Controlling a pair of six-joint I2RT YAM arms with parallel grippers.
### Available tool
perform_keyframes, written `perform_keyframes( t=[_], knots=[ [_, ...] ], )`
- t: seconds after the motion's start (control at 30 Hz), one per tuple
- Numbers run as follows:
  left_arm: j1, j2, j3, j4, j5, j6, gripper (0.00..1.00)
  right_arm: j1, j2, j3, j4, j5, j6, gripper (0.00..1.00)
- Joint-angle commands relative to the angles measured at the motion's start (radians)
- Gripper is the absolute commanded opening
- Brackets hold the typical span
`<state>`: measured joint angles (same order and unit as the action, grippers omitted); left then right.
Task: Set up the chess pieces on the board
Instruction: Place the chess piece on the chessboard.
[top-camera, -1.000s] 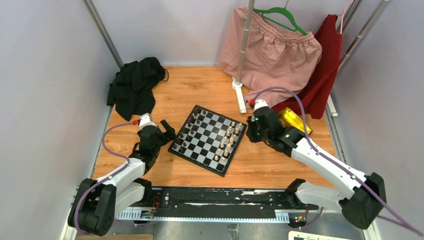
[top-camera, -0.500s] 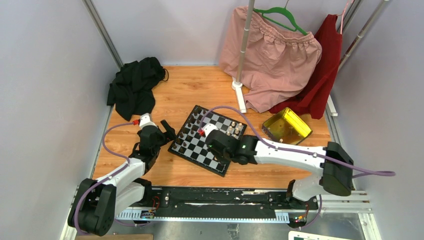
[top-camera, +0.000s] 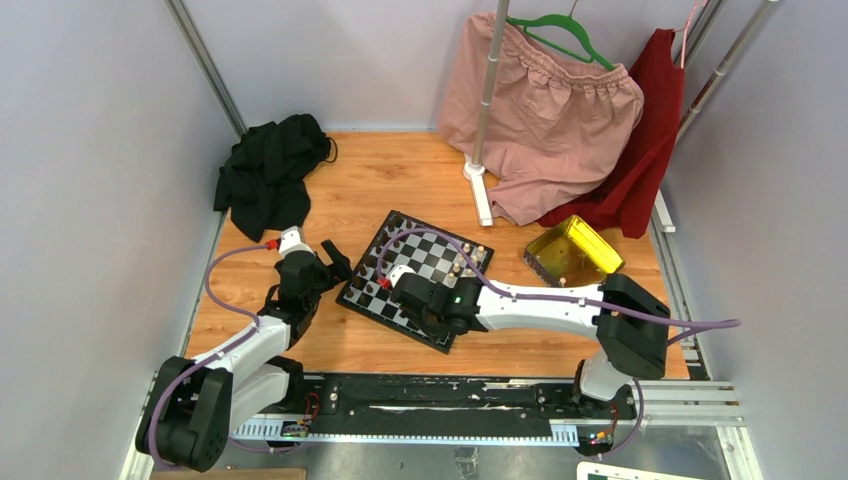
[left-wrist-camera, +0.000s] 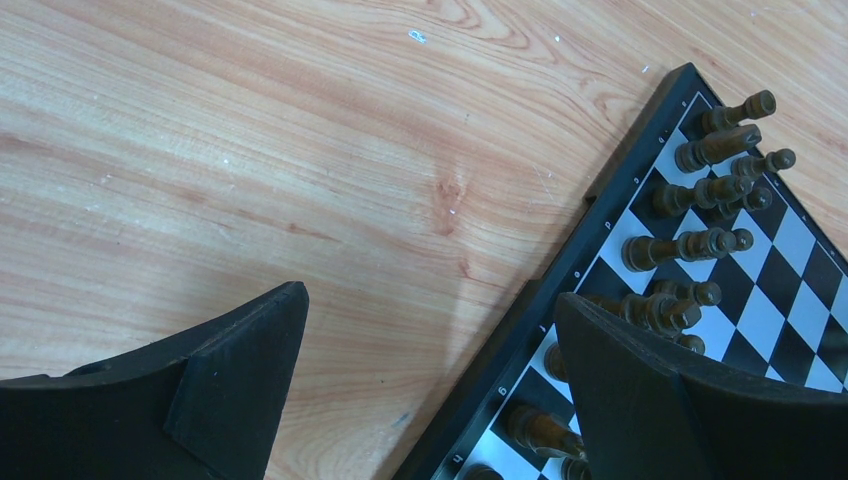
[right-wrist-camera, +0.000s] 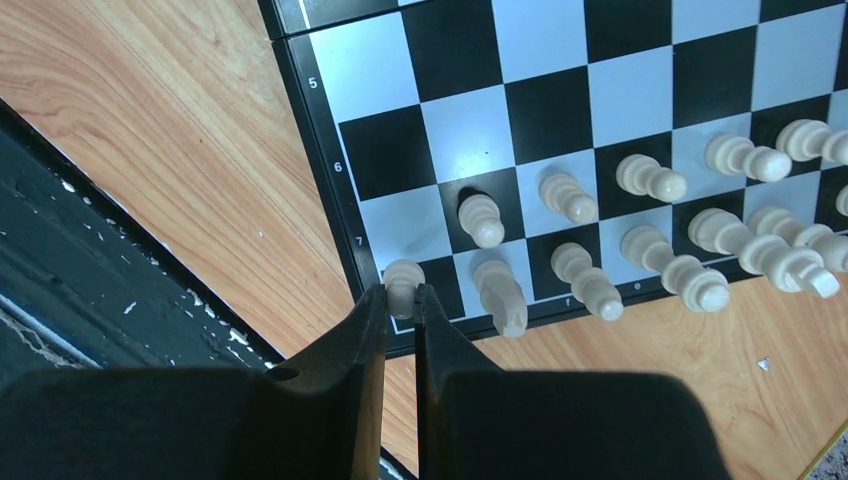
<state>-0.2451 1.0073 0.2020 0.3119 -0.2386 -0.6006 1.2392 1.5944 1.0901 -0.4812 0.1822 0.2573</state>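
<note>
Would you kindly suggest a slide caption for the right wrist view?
Right end effector pinches a cream rook at a corner of the board, beside other cream pieces.

Right pincer (right-wrist-camera: 401, 300) swung across board (right-wrist-camera: 540, 100) — now pinching cream piece (right-wrist-camera: 402, 276).

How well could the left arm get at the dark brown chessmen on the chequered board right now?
Probably yes. The left arm's open fingers hang over the wooden table right beside the black-and-white chequered chessboard, and the dark brown chessmen stand just past one finger, nothing between.
</note>
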Motion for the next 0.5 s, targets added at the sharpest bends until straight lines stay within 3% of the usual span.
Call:
perform_keyframes(
  t=[0.0,0.47],
  knots=[
    [-0.01,0.009,0.029,0.023,-0.008,0.015,1.0,0.014,0.026,0.023,0.037,-0.021,-0.024,0.0],
    [-0.01,0.015,0.033,0.023,-0.004,0.017,1.0,0.014,0.065,0.001,0.094,0.002,-0.034,0.0]
  ],
)
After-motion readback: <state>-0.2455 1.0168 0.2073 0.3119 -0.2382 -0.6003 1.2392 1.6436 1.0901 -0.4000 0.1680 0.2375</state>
